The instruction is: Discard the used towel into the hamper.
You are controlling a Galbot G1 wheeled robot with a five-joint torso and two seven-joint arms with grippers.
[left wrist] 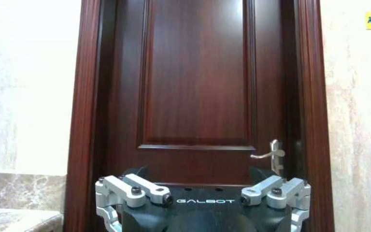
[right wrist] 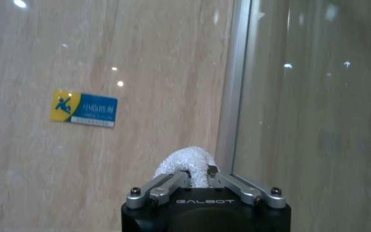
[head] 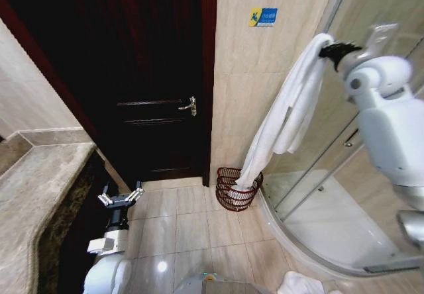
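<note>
Head view: right tool [head: 329, 48] raised high, clamped on towel [head: 285, 118], long drape hanging down into hamper [head: 236, 189] directly below. Left tool [head: 120, 198] low beside the door, spread open, farther off

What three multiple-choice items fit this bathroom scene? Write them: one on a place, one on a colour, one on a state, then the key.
1. Where does the hamper stand?
A. on the stone counter
B. on the floor by the wall between door and shower glass
C. inside the shower

2. What colour is the towel?
A. white
B. blue
C. brown

3. How do the right gripper jaws stand?
A. wide open, empty
B. shut on the towel
C. shut on the door handle

Key: B, the basket sits on the tiles at the wall's foot. A, the cloth hangs white, its low end at the hamper's rim. B, the right wrist view shows the jaws pinching a fold. The left gripper waits low, open.
</note>
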